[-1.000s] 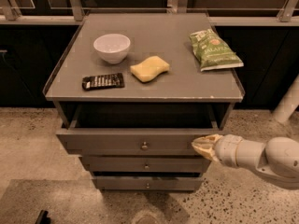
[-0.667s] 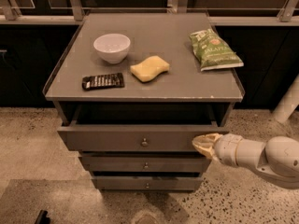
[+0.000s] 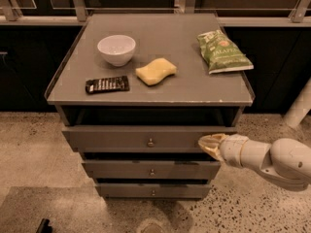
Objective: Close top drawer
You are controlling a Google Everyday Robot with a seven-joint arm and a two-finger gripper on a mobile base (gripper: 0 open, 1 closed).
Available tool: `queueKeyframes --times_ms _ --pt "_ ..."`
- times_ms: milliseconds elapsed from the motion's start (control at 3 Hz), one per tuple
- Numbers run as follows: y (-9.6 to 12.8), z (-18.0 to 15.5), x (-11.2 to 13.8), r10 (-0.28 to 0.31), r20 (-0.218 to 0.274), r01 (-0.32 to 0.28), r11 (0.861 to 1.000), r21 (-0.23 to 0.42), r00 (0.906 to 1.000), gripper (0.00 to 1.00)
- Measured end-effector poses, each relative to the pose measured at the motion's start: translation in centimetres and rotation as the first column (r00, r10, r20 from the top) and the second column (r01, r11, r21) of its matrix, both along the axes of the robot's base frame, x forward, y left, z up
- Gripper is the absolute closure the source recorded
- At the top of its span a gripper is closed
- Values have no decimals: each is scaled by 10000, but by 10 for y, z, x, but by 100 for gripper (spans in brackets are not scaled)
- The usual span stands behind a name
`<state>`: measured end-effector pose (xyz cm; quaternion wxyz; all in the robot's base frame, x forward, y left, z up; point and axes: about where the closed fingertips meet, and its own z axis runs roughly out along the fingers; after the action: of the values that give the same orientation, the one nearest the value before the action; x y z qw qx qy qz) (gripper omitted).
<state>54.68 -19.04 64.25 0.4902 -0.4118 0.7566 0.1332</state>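
Observation:
The top drawer (image 3: pixel 121 139) is a wide grey-brown front panel with a small round metal knob (image 3: pixel 150 142) at its centre. It stands pulled out a short way from the cabinet, with a dark gap above it. My gripper (image 3: pixel 206 143) comes in from the right on a white arm (image 3: pixel 272 159). Its yellowish tip touches the right end of the drawer's front panel.
The cabinet top (image 3: pixel 194 81) carries a white bowl (image 3: pixel 116 49), a yellow sponge (image 3: pixel 155 71), a dark remote-like bar (image 3: pixel 107 84) and a green chip bag (image 3: pixel 222 51). Two narrower drawers (image 3: pixel 151 170) sit below. A speckled floor (image 3: pixel 29 149) surrounds the cabinet.
The top drawer has slid back toward the cabinet, so it sticks out less. My gripper has stayed against its right end.

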Motion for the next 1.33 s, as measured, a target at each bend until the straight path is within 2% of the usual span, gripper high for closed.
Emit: queueKeyframes --times_ms 333,667,1000,1333 --pt "3 1 21 -128 295 133 9998 -144 9995 100" --pt "4 1 18 -132 290 137 9998 -142 9995 100" --pt "-15 -1 -15 -251 -469 240 9994 -230 9986 100" --pt "-18 0 -20 -251 -595 237 9994 -244 9979 83"
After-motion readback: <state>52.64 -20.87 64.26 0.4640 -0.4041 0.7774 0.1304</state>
